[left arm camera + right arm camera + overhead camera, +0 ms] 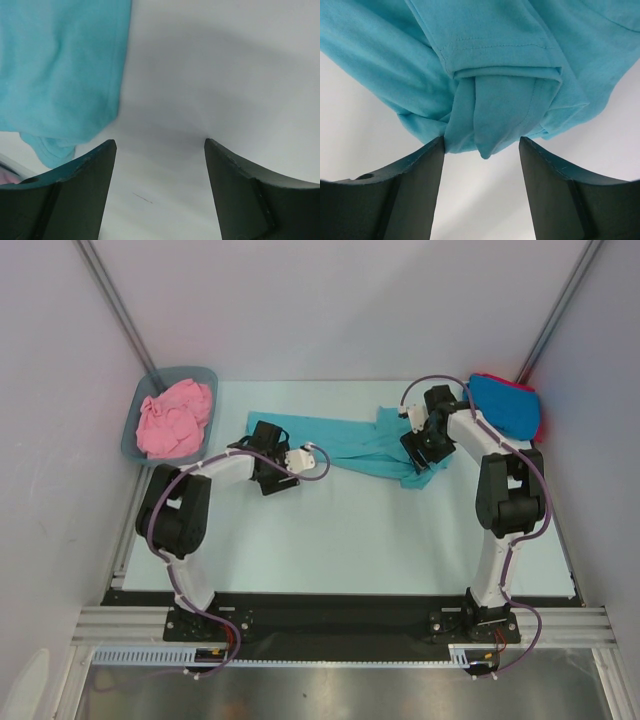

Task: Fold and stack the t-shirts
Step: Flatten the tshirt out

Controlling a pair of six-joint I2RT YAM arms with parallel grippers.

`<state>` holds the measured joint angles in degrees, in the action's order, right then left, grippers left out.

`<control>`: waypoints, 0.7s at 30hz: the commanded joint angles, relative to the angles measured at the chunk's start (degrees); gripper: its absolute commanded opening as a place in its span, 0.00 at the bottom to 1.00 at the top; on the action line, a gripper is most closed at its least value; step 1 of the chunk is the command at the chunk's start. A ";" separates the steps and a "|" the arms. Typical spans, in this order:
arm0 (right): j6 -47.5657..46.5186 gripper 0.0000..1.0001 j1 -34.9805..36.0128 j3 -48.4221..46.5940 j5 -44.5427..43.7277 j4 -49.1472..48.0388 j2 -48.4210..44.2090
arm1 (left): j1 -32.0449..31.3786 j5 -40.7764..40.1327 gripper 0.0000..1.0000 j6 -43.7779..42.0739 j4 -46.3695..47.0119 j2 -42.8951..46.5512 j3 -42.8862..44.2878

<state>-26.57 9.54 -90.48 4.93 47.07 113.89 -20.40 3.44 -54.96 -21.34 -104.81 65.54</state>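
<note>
Teal t-shirt (350,445): is lying as a long crumpled band across the far half of the table (350,540), running from beside the left arm's wrist to the right arm's wrist.
Teal hem, right end: a folded sleeve or hem is bunching into a thick tongue and reaching into the mouth of the right gripper (481,142).
Teal hem, left end: a stitched edge is sitting up and to the left of the left gripper (160,145), apart from both fingers.
Right gripper: is standing with jaws well apart. The cloth tongue is sitting between the tips and brushing the left finger, not pinched.
Left gripper: is hovering with jaws wide apart, with only bare table between them.
Open room: the near half of the table is showing bare surface between the teal band and the arm bases. The strip beyond the band is narrower.
Edges: the pale table surface is ending close to the white walls (330,310) on the left, right and far sides.
Tub (133,435): the grey-blue plastic tub is sitting on the table at the far left corner, against the left wall.
Tub contents: the pink t-shirt (175,420) is filling it in a loose heap, rising to the rim.
Far right corner: the bright blue t-shirt (505,405) is lying folded on top of the red t-shirt (541,412), which is showing only a thin rim along the right and far sides.
Stack and arm: the stack is sitting just beside the right arm's forearm.
</note>
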 commanded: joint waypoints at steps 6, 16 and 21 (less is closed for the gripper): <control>0.99 0.67 0.22 -2.95 -1.06 0.92 -1.91 | 0.80 0.95 0.73 -1.12 3.42 -5.66 3.54; 0.64 0.67 0.22 -4.97 -2.12 1.01 -1.21 | 1.86 -0.45 0.13 -1.55 -0.36 -9.80 10.66; 0.73 0.67 0.13 -5.06 -2.03 0.92 -0.86 | 2.56 -2.55 0.00 -1.03 -1.16 -7.95 12.42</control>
<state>-26.37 9.54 -93.17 3.49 48.07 113.89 -18.79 1.78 -56.01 -20.62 -114.15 75.18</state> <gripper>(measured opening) 0.667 0.011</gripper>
